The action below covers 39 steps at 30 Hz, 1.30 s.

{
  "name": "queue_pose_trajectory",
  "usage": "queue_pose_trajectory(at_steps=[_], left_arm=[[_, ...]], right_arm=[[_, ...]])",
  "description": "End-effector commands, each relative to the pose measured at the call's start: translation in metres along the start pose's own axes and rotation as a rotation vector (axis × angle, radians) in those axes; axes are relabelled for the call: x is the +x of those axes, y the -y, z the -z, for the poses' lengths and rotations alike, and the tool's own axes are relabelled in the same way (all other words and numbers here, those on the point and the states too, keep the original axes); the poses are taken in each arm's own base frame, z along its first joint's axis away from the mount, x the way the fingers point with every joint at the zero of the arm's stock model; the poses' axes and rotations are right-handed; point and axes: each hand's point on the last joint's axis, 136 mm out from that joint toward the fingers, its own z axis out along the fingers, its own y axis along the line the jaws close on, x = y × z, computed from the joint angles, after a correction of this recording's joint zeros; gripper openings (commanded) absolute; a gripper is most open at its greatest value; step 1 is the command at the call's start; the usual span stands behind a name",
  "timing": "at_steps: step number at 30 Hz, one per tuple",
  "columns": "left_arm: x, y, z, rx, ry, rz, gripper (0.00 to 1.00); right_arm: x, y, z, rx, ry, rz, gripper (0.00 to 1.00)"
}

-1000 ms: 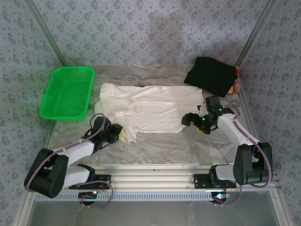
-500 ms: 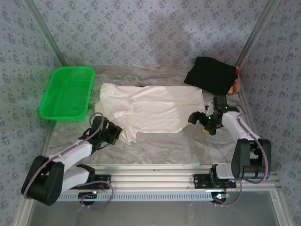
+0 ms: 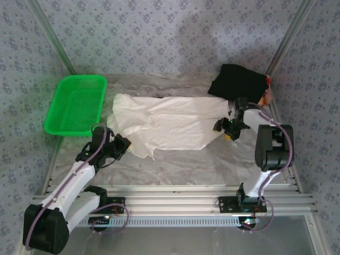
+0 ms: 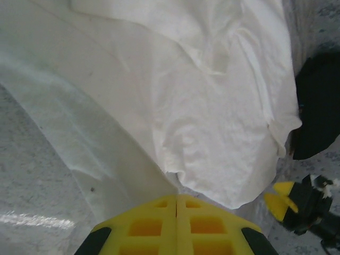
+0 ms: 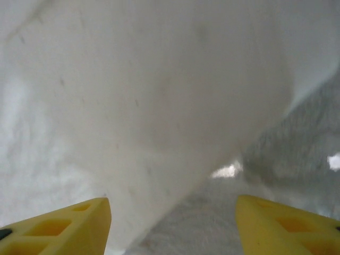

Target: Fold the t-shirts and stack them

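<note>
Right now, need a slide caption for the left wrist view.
Left gripper shut on an edge of the off-white shirt, black shirt beyond.

The large t-shirt (image 3: 170, 125) lies spread mid-frame on the worktop (image 3: 186, 164), with the basket (image 3: 74, 106) to its left and the bundled t-shirt (image 3: 239, 85) at upper right behind it. The left pincer (image 3: 121, 144) is at its lower-left corner, the right pincer (image 3: 226, 127) at its right edge.

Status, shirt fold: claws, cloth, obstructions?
Left claw shut on off-white shirt, near-left corner. Right claw open, straddling its right edge. Black shirt bunched far right. Green basket far left, clear of both.
</note>
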Motion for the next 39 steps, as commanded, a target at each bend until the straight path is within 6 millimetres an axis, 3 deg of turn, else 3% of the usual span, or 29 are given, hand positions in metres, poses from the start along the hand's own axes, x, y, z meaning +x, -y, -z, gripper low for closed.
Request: queue_pose_trajectory(at_steps=[1,6,10,17,19,21,28,31,33,37,39], left_arm=[[-0.001,0.01,0.012,0.007,-0.009,-0.056,0.0],[-0.004,0.01,0.017,0.003,0.0,-0.067,0.0],[-0.007,0.01,0.02,-0.001,0.004,-0.074,0.0],[-0.01,0.015,0.023,0.003,0.011,-0.088,0.0],[-0.01,0.014,0.023,0.001,0.014,-0.09,0.0],[-0.01,0.015,0.023,0.005,0.01,-0.091,0.0],[-0.011,0.02,0.026,0.005,0.011,-0.108,0.0],[-0.011,0.02,0.028,0.002,0.01,-0.113,0.0],[-0.011,0.02,0.029,0.0,0.01,-0.117,0.0],[-0.011,0.021,0.031,-0.002,0.01,-0.125,0.0],[-0.01,0.021,0.031,-0.001,0.007,-0.13,0.0]], right_arm=[[-0.019,0.001,-0.003,0.05,0.024,0.009,0.56],[-0.036,-0.005,-0.003,0.062,0.043,0.012,0.25],[-0.031,-0.01,-0.003,0.041,0.003,0.009,0.2],[-0.007,-0.004,0.01,0.077,-0.009,0.024,0.53],[0.004,0.006,0.006,0.094,-0.027,0.001,0.54],[0.004,0.012,0.001,0.095,-0.03,-0.013,0.54],[-0.005,0.015,-0.014,0.122,-0.041,-0.009,0.54],[-0.018,0.011,-0.018,0.122,-0.03,-0.01,0.52],[-0.021,0.012,-0.021,0.14,-0.032,-0.007,0.45],[-0.031,0.009,-0.017,0.147,-0.001,-0.014,0.16],[-0.035,0.006,-0.013,0.141,0.015,-0.012,0.08]])
